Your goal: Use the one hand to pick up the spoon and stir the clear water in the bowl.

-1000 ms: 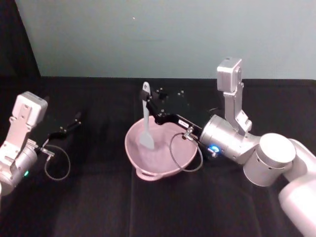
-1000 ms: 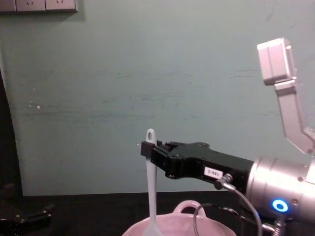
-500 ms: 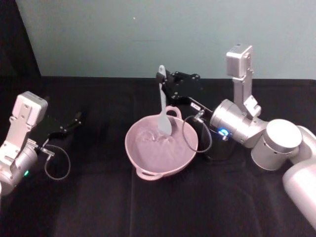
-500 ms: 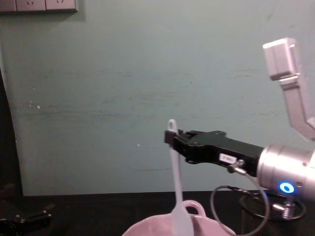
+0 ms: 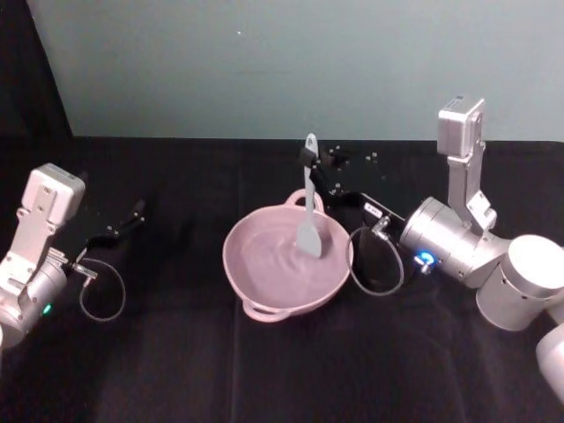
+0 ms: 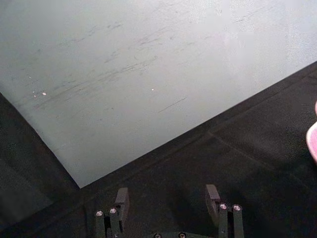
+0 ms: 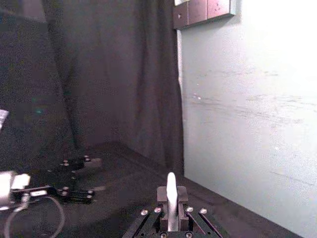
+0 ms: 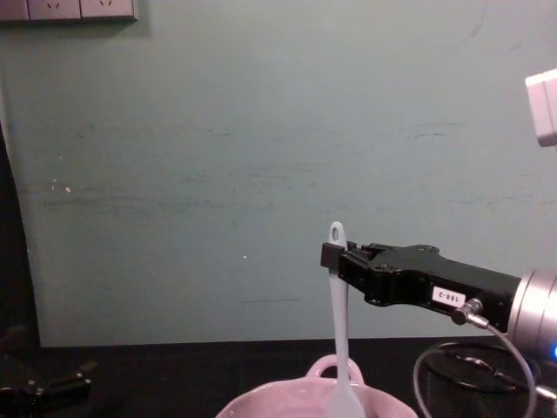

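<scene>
The pale pink bowl sits mid-table, its loop handle at the near rim; its far rim peeks up in the chest view. Faint ripples of the clear water glint inside. My right gripper is shut on the upper handle of the spoon, which hangs upright with its flat head dipped in the right part of the bowl. In the chest view the gripper clamps the spoon just under the handle hole. The spoon handle stands between the jaws. My left gripper rests open at the left, also shown as.
A black wire-mesh cup stands right of the bowl, behind the right arm's looped cable. A black cloth covers the table, a teal wall stands behind. The left arm's cable loop lies at the left.
The right gripper has carried the spoon rightward across the bowl, from the left part to the right part, and the water ripples. The left arm has not moved.
</scene>
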Controlling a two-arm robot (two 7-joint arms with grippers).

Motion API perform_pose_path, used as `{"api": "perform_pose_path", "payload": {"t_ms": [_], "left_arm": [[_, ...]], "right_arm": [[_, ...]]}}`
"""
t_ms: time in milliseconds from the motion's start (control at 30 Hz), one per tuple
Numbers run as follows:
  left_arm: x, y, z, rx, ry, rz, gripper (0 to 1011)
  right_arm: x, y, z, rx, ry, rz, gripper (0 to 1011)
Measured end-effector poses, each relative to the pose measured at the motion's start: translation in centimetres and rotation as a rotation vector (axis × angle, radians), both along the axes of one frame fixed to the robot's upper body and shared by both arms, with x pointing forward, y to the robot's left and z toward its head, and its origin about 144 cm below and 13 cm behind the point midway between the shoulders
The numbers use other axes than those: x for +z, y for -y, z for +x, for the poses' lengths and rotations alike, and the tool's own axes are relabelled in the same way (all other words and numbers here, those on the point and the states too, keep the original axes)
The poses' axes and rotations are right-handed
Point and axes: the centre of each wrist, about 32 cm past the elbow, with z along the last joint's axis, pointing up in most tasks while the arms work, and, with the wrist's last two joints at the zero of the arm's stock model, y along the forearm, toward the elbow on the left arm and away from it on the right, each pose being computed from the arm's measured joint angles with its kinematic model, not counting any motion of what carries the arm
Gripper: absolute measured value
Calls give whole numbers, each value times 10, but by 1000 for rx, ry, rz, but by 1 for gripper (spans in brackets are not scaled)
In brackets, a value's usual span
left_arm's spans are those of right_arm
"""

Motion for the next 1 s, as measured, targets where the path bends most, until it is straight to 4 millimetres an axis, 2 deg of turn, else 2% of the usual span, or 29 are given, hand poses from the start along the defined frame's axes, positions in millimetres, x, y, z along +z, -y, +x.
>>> {"api": "perform_pose_path", "payload": {"t_ms": [267,433,700,1000], "left_arm": [[0,0,0,0,0,0,1011],[0,0,0,0,0,0,1011],[0,0,0,0,0,0,1011],[0,0,0,0,0,0,1011]], "right_arm": [[-4,-15,-10,67,-15,42,118],[-5,-26,-9,100,-23,59,118],[-7,-47,9,131,-33,79,118],[-7,-53,27,84,-15,71,118]]}}
